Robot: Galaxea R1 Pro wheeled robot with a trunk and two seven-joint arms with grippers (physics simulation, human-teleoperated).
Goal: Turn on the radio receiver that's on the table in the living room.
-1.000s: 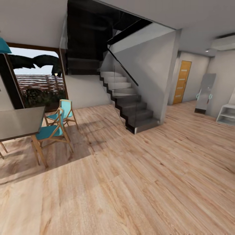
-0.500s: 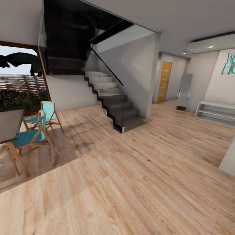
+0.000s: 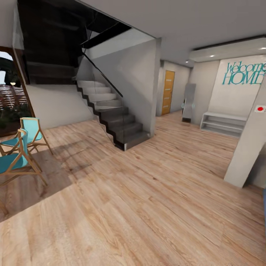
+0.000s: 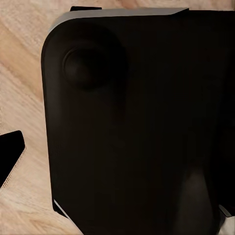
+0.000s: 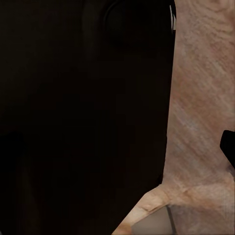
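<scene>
Under me one light wood plank floor (image 3: 147,207) fills the lower frame. One staircase (image 3: 111,118) with dark steps rises at upper centre. At the left edge stand two teal chairs (image 3: 22,147). At the upper right are one white shelf (image 3: 221,125), one orange door (image 3: 168,92) and one "Welcome HOME" sign (image 3: 244,73). Both wrist views show a black body over the floor; I cannot tell whether my grippers are open or closed

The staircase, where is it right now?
In the head view the staircase is left of centre, climbing up and to the left against a grey wall, with the teal chairs to its left and the orange door to its right.
</scene>
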